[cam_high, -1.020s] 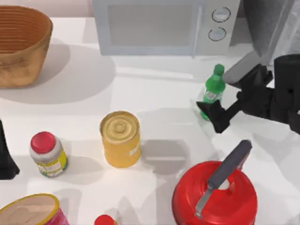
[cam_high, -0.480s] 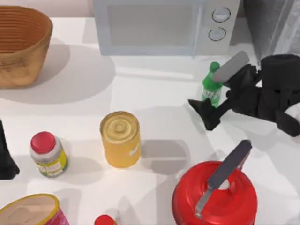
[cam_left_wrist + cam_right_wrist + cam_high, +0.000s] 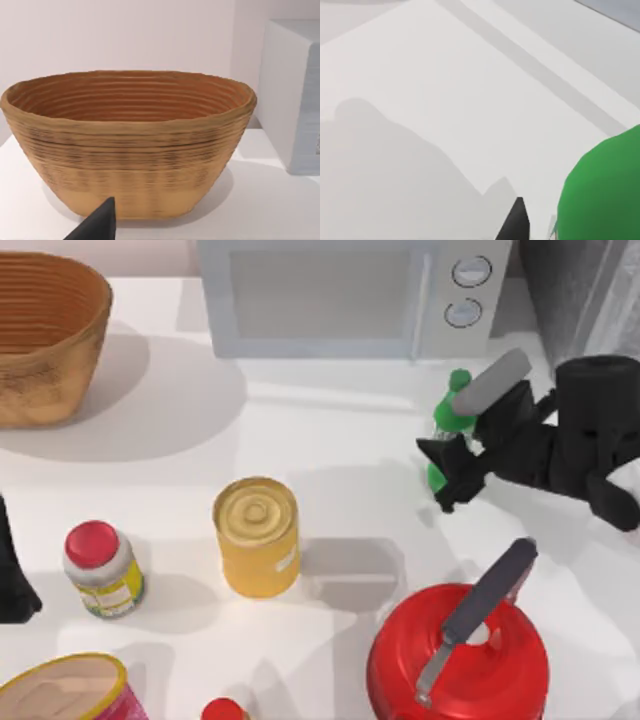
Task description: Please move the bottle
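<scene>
The bottle (image 3: 446, 423) is slim and green with a green cap, standing at the right of the table in front of the microwave. My right gripper (image 3: 450, 440) reaches in from the right, shut on the bottle. A grey finger lies across the bottle's far side and a black finger presses its near side. Most of the bottle's body is hidden by the fingers. In the right wrist view the bottle (image 3: 606, 190) bulks green beside a dark fingertip (image 3: 515, 224). My left arm (image 3: 12, 575) is parked at the table's left edge.
A microwave (image 3: 340, 295) stands at the back, just behind the bottle. A wicker basket (image 3: 45, 335) sits back left. A yellow can (image 3: 257, 535), a red-capped jar (image 3: 100, 568) and a red pot (image 3: 460, 655) with a grey handle stand nearer the front.
The right gripper swung in around the bottle, and its black finger then drew in against the bottle's near side. The bottle shifted slightly left. The left arm has not moved.
</scene>
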### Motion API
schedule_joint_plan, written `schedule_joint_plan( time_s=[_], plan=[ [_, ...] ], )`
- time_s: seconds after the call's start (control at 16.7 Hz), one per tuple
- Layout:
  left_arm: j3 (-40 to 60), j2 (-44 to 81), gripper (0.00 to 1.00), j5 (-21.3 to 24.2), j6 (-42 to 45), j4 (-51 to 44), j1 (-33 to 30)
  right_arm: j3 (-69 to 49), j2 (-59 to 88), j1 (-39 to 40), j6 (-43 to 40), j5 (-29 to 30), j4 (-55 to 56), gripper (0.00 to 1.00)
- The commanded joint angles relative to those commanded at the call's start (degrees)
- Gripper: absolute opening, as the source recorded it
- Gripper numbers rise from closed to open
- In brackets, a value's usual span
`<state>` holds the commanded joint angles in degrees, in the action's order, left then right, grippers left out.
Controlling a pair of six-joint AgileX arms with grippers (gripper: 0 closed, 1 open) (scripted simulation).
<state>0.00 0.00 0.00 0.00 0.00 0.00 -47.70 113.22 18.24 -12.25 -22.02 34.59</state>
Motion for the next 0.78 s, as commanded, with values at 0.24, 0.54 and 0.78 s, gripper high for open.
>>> schedule_joint_plan(
  time_s=[0.24,0.54,0.78],
  plan=[
    [0.00,0.00,1.00,0.00,0.00,0.00,0.00,0.00,0.00,0.00,0.00,0.00,0.00,0.00],
    [0.00,0.00,1.00,0.00,0.00,0.00,0.00,0.00,0.00,0.00,0.00,0.00,0.00,0.00],
    [0.00,0.00,1.00,0.00,0.00,0.00,0.00,0.12,-0.12,-0.27,0.06,-0.02,-0.03,0.00]
  ],
)
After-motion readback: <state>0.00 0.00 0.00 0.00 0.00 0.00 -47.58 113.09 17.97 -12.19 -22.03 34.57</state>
